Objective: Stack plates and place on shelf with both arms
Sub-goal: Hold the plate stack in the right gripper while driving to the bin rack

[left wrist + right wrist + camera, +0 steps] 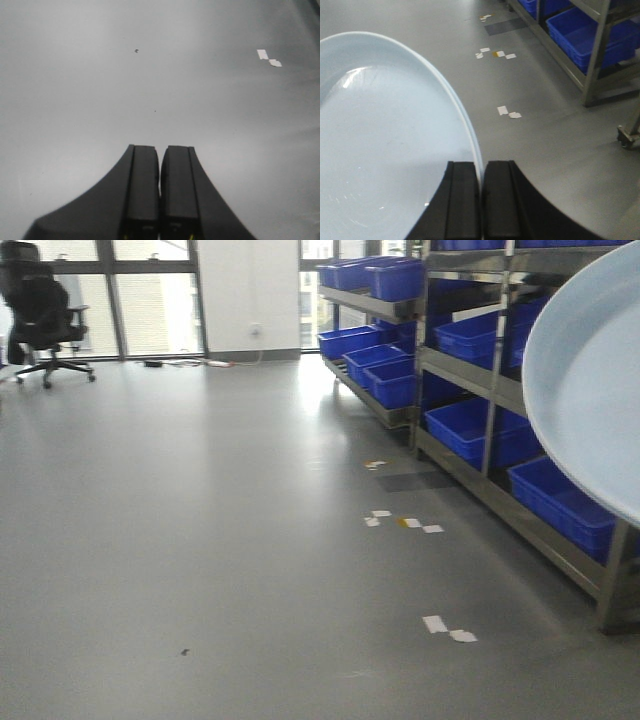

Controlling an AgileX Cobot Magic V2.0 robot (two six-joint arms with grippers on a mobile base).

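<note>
My right gripper (481, 167) is shut on the rim of a pale bluish-white plate (385, 145), which stands on edge and fills the left of the right wrist view. Its rim looks doubled, so it may be two stacked plates; I cannot tell. The same plate (590, 380) shows at the right edge of the front view, held in the air in front of the shelf (480, 390). My left gripper (160, 150) is shut and empty above bare grey floor. No arm shows in the front view.
A metal shelf rack with several blue bins (470, 430) runs along the right. Its leg and a castor (626, 135) stand near the right gripper. White tape scraps (448, 628) lie on the grey floor. A black office chair (42, 310) stands far left by the windows.
</note>
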